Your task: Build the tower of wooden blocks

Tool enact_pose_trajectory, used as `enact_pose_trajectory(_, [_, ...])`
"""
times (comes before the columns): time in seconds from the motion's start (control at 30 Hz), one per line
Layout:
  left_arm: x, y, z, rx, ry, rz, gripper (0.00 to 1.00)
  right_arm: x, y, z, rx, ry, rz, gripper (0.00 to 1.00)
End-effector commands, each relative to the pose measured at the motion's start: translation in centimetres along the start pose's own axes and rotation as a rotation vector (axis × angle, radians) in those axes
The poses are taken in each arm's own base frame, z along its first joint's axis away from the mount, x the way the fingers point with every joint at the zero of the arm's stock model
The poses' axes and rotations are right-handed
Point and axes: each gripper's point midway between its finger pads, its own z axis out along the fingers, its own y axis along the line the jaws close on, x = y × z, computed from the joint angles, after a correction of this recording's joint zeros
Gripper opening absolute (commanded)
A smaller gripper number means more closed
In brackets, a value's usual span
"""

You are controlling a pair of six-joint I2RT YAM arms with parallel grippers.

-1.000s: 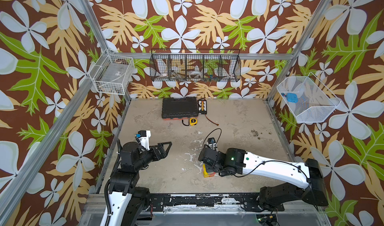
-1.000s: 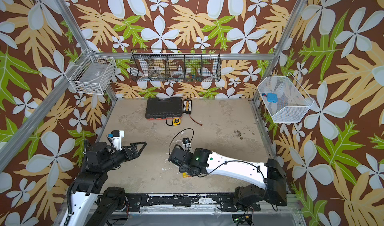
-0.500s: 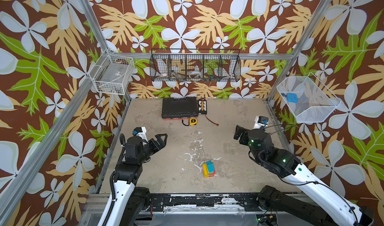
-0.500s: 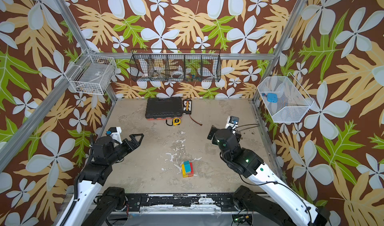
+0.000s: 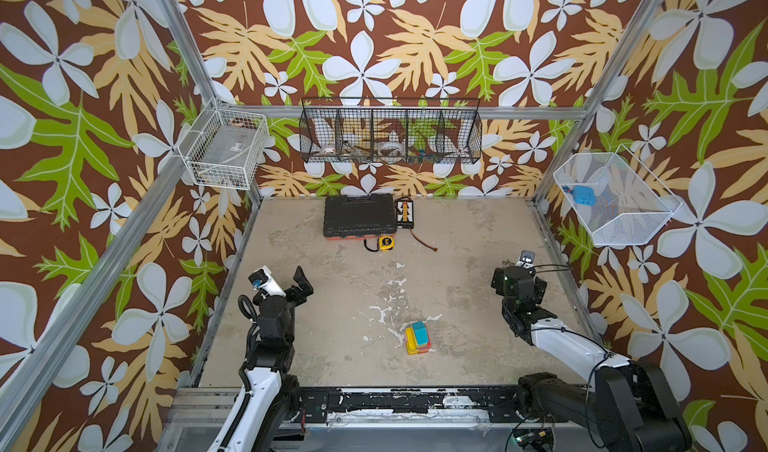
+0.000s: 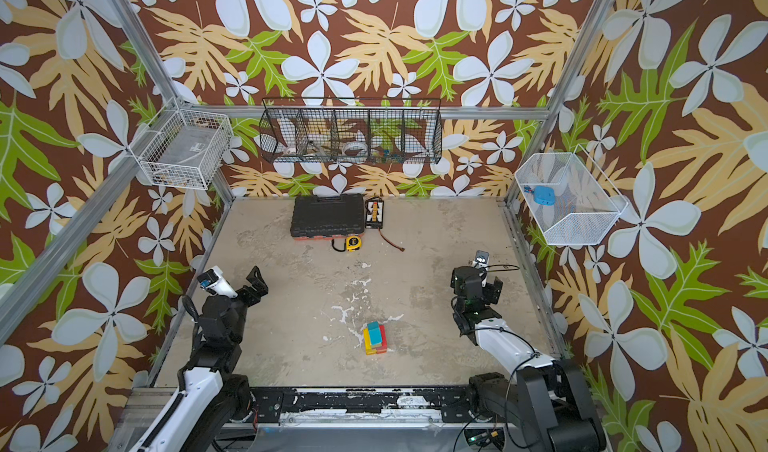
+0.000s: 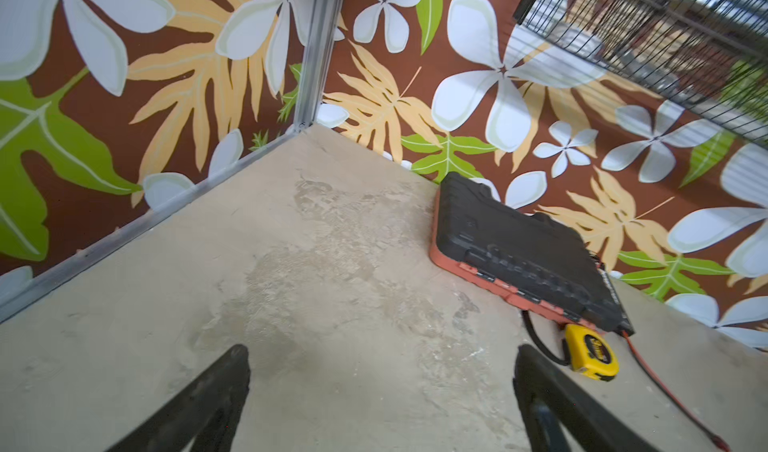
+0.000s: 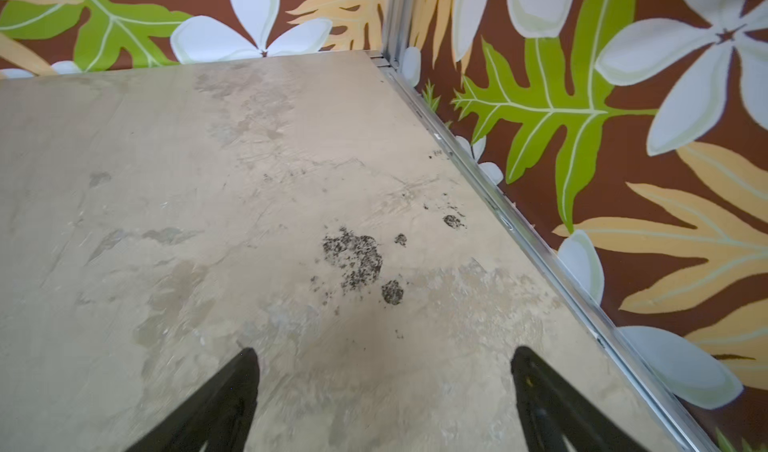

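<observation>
Dial: table (image 5: 457,242) as seen in both top views.

- 9 o'clock: left gripper (image 5: 305,283). Fingers spread wide, empty, above bare table, well apart from the tower.
- 12 o'clock: case (image 5: 359,217) at the back wall, with a tape measure (image 5: 386,243) just beside its front edge. Neither is a task item.
- Between 5 and 6 o'clock, near the front edge: tower (image 5: 417,337). Compact stack of yellow, red and pink layers with a teal block (image 5: 419,332) on top. Nothing touches it. No loose blocks are visible.
- 3 o'clock: right gripper (image 8: 382,358). Fingers spread wide, empty, near the side rail (image 8: 540,250).
- Step, judged: standing clear of a stack that looks finished. To do it well, hold both arms out at the sides, make no sweep across 6 o'clock and avoid jolting the table.
</observation>
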Motion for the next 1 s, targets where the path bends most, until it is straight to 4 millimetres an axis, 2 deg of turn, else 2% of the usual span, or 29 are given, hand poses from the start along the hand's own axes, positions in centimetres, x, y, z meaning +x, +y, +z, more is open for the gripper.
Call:
enact_pose_trajectory(0.0, [-2.5, -0.3, -0.4, 0.031, -0.191, 0.050, 1.00, -2.3, 0.4, -0.7, -0.066, -0.206, 0.049, 0.97])
enact_pose_trajectory(0.07, [-1.7, 0.7, -0.6, 0.010, -0.223, 0.043, 1.00, -1.8, -0.4, -0.7, -0.037, -0.253, 0.043, 0.96])
enact_pose_trajectory(0.17, [-0.3, 1.5, 0.1, -0.029, -0.205, 0.108, 1.00, -2.0, 1.2, 0.0, -0.085, -0.241, -0.026, 0.93])
enact_pose_trajectory(0.2, [-0.8, 1.8, 0.5, -0.061, -0.229, 0.122, 1.00, -2.2, 1.3, 0.3, -0.079, -0.239, -0.028, 0.93])
enact_pose_trajectory(0.33, [-0.2, -0.3, 2.5, 0.010, -0.167, 0.190, 1.00, -2.0, -0.2, 0.8, -0.090, -0.307, 0.028, 0.96])
enact_pose_trajectory(0.4, [0.5, -0.7, 2.5, 0.052, -0.164, 0.168, 1.00, -1.6, 0.3, 1.6, -0.111, -0.240, 0.025, 0.96])
enact_pose_trajectory(0.47, [1.1, -1.3, 2.6, 0.100, -0.184, 0.171, 1.00, -1.6, 1.1, 1.5, -0.153, -0.253, -0.003, 0.97])
enact_pose_trajectory(0.53, [1.6, -3.3, 2.7, 0.213, -0.192, 0.232, 1.00, -1.3, 2.1, 1.6, -0.200, -0.271, -0.044, 0.96])
enact_pose_trajectory(0.57, [2.0, -4.3, 2.8, 0.264, -0.160, 0.262, 1.00, -1.0, 2.3, 1.3, -0.215, -0.281, -0.048, 1.00])
enact_pose_trajectory(0.6, [3.1, -4.3, 3.5, 0.262, -0.094, 0.282, 1.00, -0.9, 2.4, 1.4, -0.219, -0.265, -0.047, 1.00])
enact_pose_trajectory(0.7, [3.2, -3.0, 6.0, 0.141, -0.051, 0.247, 1.00, -0.9, 2.3, 1.4, -0.219, -0.265, -0.046, 1.00])
enact_pose_trajectory(0.97, [3.0, -3.2, 5.7, 0.141, -0.066, 0.253, 1.00, -0.9, 2.3, 1.4, -0.219, -0.268, -0.047, 1.00])
